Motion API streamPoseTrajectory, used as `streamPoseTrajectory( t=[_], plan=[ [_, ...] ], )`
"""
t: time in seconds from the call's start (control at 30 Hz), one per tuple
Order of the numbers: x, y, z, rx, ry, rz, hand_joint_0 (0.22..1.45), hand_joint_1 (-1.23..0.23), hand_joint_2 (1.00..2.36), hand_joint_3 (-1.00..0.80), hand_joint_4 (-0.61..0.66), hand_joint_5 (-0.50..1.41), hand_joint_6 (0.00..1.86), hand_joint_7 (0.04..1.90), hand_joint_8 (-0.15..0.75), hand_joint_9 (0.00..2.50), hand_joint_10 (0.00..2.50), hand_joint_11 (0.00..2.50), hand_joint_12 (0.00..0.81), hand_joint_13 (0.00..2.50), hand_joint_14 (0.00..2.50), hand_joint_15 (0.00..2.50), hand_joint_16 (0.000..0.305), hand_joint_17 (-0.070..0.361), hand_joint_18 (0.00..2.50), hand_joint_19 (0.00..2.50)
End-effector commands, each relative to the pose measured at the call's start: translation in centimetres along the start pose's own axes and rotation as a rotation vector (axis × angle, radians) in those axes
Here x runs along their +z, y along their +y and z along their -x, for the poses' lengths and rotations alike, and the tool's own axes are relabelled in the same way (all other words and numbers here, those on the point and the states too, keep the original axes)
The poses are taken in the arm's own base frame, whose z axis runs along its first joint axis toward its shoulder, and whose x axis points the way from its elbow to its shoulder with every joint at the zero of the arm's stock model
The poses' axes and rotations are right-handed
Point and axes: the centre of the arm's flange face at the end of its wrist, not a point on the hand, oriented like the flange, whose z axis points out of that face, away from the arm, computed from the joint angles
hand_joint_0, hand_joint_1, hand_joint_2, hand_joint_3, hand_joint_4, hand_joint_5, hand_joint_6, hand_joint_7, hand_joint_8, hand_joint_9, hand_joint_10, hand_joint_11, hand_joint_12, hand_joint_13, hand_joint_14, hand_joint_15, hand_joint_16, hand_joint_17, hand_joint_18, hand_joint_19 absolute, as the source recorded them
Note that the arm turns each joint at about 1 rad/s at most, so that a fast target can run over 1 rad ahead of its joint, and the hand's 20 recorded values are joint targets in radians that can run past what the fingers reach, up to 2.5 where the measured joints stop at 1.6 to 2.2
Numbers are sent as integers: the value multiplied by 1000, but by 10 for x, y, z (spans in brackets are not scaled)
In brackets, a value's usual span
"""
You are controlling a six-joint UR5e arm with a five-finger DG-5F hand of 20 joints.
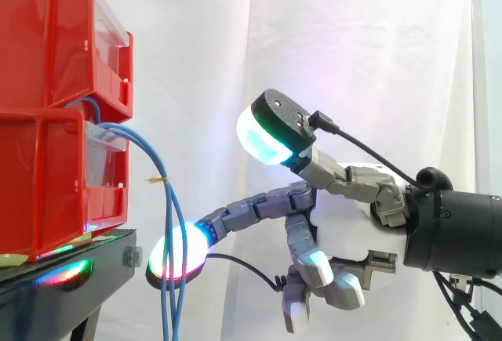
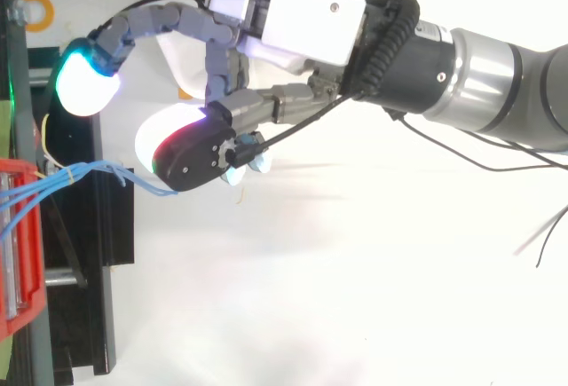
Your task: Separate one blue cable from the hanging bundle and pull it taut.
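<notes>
Biggest thing is the white curtain (image 1: pixel 204 59) behind everything. The arm (image 2: pixel 497 75) comes in from the right in the side view, grey and black at the wrist. On the left are two red bins (image 1: pixel 47 43) stacked one on top of the other, sitting on a black stand (image 1: pixel 70 278) whose top edge picks up some coloured glow.

The hand (image 1: pixel 353 223) is spread open, not clamped on anything as far as I can see. One finger is stretched out to the left and its glowing fingertip (image 1: pixel 176 256), white with red and green round the edge, sits low, right at the hanging cables. It looks like it's touching them or just behind them, honestly hard to call. The thumb is up high and well apart from that finger, its pad glowing cyan-white. The other fingers are curled down under the palm and hold nothing.

The blue cables (image 1: pixel 169 215) come out from the front of the bins where the upper one sits on the lower, arc over, and drop straight down as a loose bundle just off the front of the stand. None of them is pulled out from the rest. From the top view the bundle fans out of the bin toward the hand.

Smallest bit: a little yellow tie (image 1: pixel 157 178) sticking out of the bundle near the top of the drop.
</notes>
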Motion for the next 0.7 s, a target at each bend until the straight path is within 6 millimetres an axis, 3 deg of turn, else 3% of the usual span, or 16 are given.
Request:
streamPoseTrajectory(
  t=[0.0,0.67],
  plan=[
    [-1,3,-8,3,-10,-4,341,-395,1000,-500,340,-211,501,639,417,1777,11,269,402,1874,15,398,82,184,2378,195],
    [-9,20,-60,102,37,-12,347,-404,1000,-500,340,-209,501,643,417,1777,11,267,396,1867,15,411,81,183,2361,238]
  ],
)
